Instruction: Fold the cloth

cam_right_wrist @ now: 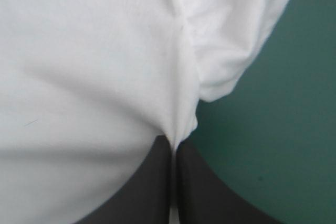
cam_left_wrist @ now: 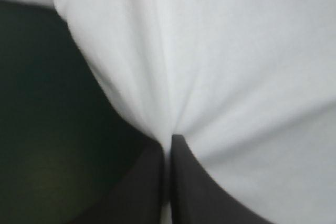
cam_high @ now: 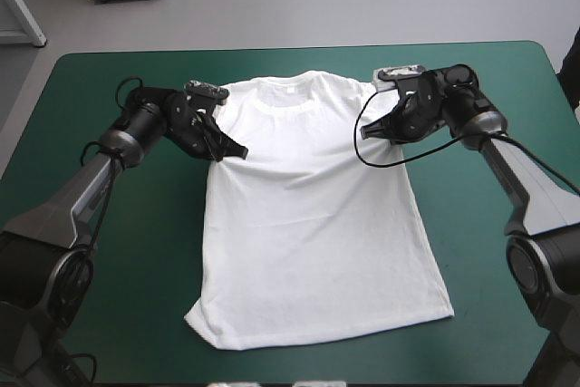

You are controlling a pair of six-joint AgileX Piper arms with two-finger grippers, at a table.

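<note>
The left pincer point(cam_left_wrist: 169, 139) is clenched on white fabric, which is drawn into creases at its tips. The right pincer point(cam_right_wrist: 172, 141) grasps a fold in the same way. The T-shirt point(cam_high: 308, 224) is held up off the middle of the teal-green worktop point(cam_high: 109, 314), its collar toward the far edge. Each pincer holds it near one armpit, and the wrists hide most of both sleeves.
</note>
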